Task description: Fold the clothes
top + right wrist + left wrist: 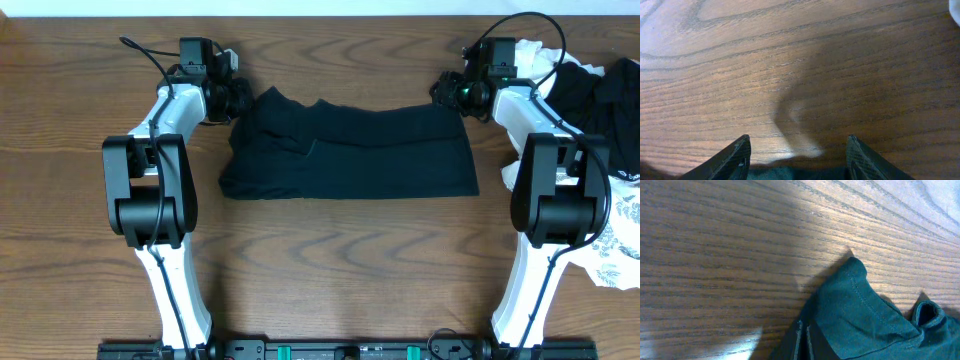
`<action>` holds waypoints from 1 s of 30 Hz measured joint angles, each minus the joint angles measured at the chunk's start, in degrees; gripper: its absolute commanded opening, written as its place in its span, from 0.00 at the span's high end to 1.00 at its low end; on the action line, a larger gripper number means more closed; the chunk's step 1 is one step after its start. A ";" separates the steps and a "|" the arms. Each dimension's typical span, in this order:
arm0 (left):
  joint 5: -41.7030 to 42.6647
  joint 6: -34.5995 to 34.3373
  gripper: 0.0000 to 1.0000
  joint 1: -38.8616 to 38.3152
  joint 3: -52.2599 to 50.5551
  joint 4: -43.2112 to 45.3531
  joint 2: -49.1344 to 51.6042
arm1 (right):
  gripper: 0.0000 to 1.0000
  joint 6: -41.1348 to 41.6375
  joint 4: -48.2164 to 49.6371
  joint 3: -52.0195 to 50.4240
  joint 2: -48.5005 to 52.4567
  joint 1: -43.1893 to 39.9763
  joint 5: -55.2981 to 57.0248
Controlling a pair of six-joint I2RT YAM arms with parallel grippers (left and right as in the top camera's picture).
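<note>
The black garment [350,150] lies flat in a wide rectangle at the table's middle. At its far left corner my left gripper [238,98] is low on the table. In the left wrist view its fingers [804,342] are pressed together on the dark fabric [865,320], whose corner stands up ahead of them. My right gripper [452,90] is at the far right corner. There its jaws [799,155] stand open, straddling the cloth's edge [790,174], and bare wood lies ahead of them.
A heap of other clothes sits at the right edge: a white one [535,62], another black one [600,100] and a white leaf-print one [615,240]. Both arm bases stand at the front, left [150,190] and right [560,190].
</note>
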 measured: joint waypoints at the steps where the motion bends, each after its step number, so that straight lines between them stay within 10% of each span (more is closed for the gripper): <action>1: 0.00 0.02 0.94 0.00 0.00 -0.07 0.00 | 0.39 0.00 -0.20 0.04 0.00 -0.13 -0.09; 30: 0.00 0.00 0.94 0.00 0.00 -0.20 0.00 | 0.80 0.46 -5.16 0.68 0.00 -2.93 0.20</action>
